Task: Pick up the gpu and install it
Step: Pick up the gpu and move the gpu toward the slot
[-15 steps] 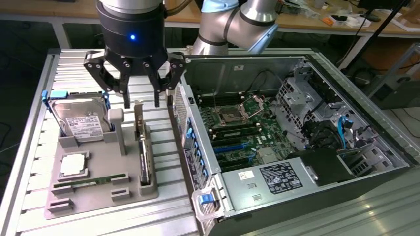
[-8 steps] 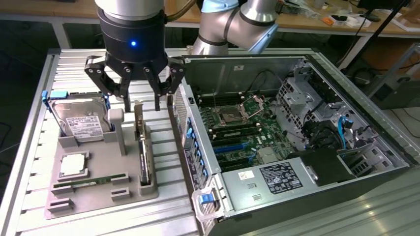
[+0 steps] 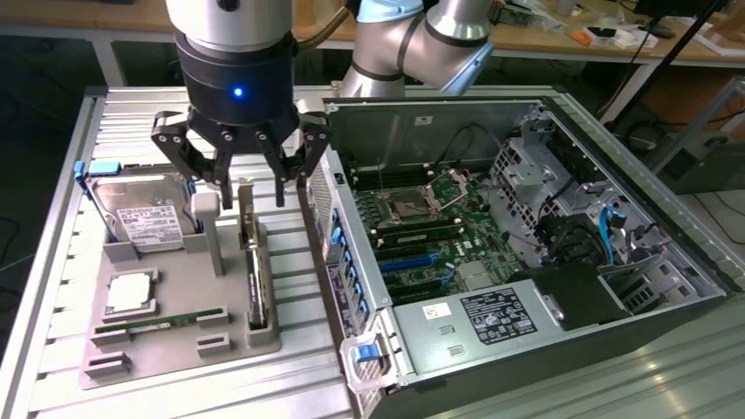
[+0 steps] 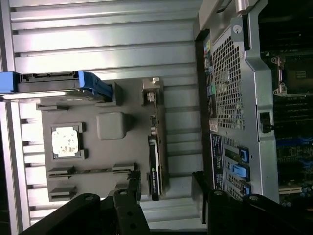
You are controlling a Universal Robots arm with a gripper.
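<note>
One gpu (image 3: 256,279) (image 4: 154,166) stood on edge in a slot along the holder's (image 3: 163,353) edge nearest the open case (image 3: 466,113), its silver bracket at the end where the hard drive (image 3: 146,223) stood. The arm's (image 3: 233,61) jaws hung spread wide and empty just above the bracket end of the card, appearing to straddle it and touching nothing. The holder sat on the bench (image 3: 58,288) just beside the case, with the hard drive propped in the corner away from the case and a memory stick (image 3: 163,321) lying near the opposite edge. The card looked light and stiff but delicate: a thin board, probably with exposed parts on its faces and contacts on the edge buried in the slot. The safest hold appeared to be a pinch across its two flat faces along the exposed upper edge, far enough toward the middle that it would not swing. The smooth metal bracket seemed likelier to slip.
</note>
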